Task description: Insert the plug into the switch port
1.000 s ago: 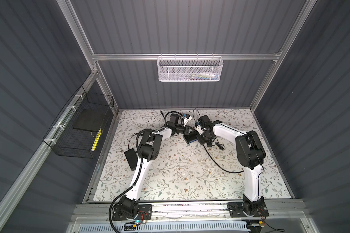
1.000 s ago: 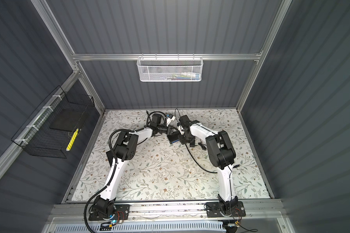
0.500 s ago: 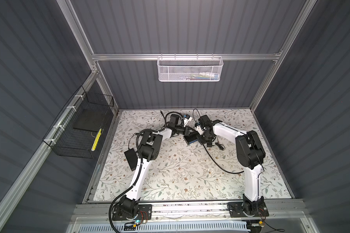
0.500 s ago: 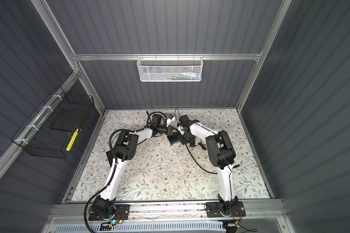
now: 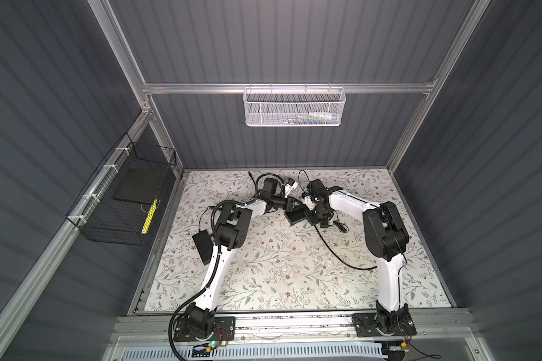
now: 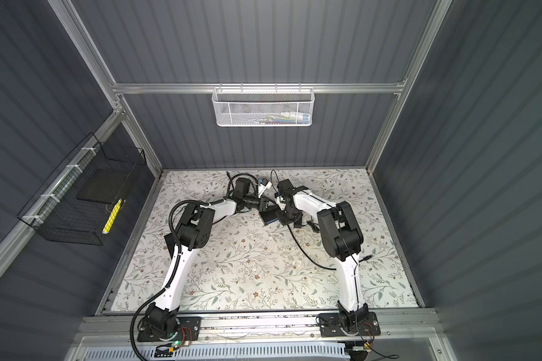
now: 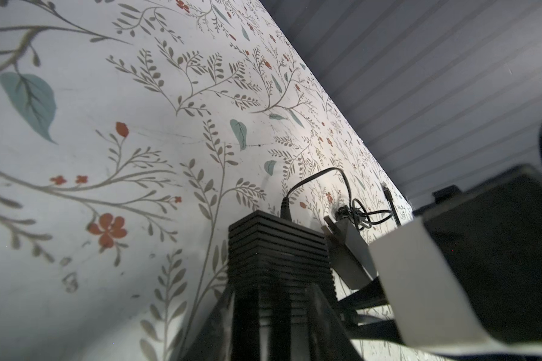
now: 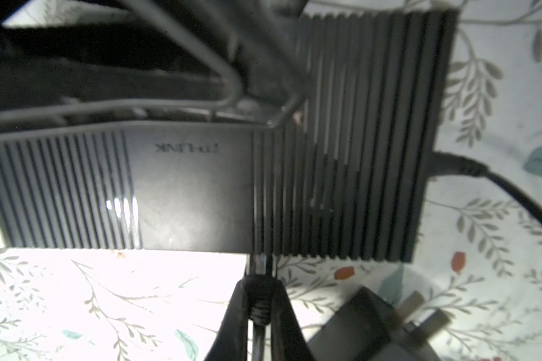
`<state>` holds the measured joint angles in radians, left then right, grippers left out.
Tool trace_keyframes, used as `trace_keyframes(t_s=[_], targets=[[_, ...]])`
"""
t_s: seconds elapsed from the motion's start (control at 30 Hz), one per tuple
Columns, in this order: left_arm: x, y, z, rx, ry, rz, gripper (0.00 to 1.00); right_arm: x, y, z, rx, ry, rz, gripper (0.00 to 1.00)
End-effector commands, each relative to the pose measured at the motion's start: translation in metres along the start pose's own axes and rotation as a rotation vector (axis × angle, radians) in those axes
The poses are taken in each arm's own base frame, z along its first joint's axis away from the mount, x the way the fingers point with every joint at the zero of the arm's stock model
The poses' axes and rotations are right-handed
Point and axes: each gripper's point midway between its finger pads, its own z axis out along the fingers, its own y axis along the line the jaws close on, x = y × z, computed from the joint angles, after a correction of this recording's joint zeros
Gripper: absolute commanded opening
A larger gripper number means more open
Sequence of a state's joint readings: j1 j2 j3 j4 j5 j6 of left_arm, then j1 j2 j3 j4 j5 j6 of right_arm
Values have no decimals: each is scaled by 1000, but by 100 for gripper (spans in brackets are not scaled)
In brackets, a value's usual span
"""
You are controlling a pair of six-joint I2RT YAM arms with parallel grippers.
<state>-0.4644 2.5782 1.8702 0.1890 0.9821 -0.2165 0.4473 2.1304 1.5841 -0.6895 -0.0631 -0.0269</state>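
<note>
Movement since a second ago: next to none (the left claw (image 7: 279,290) and the right claw (image 8: 260,283) keep their meeting at the back of the flowered surface (image 5: 279,275)).
Left claw: clenched on one short end of the switch (image 5: 294,215), whose ribbed black body stands out from between its fingers in the left wrist view.
Right claw: pinched tight on the black boot of the plug (image 8: 260,265).
Plug: its clear tip touches a long edge of the switch, just beside the smooth panel bearing the maker's name; how far in it sits cannot be told.
Switch port: hidden along that edge, not to be made out.
Switch: back middle of the surface, between the two claws in both top views, blue face (image 6: 271,222) turned toward the front.
Second cable (image 8: 498,181): black, seated in the short end away from the left claw.
Adapter (image 8: 357,325): black, on the surface just beside the switch.
</note>
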Motion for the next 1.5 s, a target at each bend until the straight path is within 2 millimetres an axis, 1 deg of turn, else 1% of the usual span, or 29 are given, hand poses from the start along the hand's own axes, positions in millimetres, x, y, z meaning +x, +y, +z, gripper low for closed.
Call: trace_keyframes(t_s=[0.0,0.3,0.63,0.83,1.1,1.47], targets=[[61,-56,39,178,181,-91,37,-62,2,-13,-4,-216,-26,0],[70,-61,41,180,210,-80,36,-69,3,-19,-12,-233,-25,0],[76,-68,44,192,229,-79,33,-75,1,-18,-1,-238,-33,0],[79,-74,46,205,237,-79,32,-81,-1,-21,3,-252,-35,0],[86,-76,48,212,251,-87,31,-90,-3,-29,12,-278,-43,0],[91,-81,51,226,262,-89,29,-101,-4,-33,16,-318,-28,0]])
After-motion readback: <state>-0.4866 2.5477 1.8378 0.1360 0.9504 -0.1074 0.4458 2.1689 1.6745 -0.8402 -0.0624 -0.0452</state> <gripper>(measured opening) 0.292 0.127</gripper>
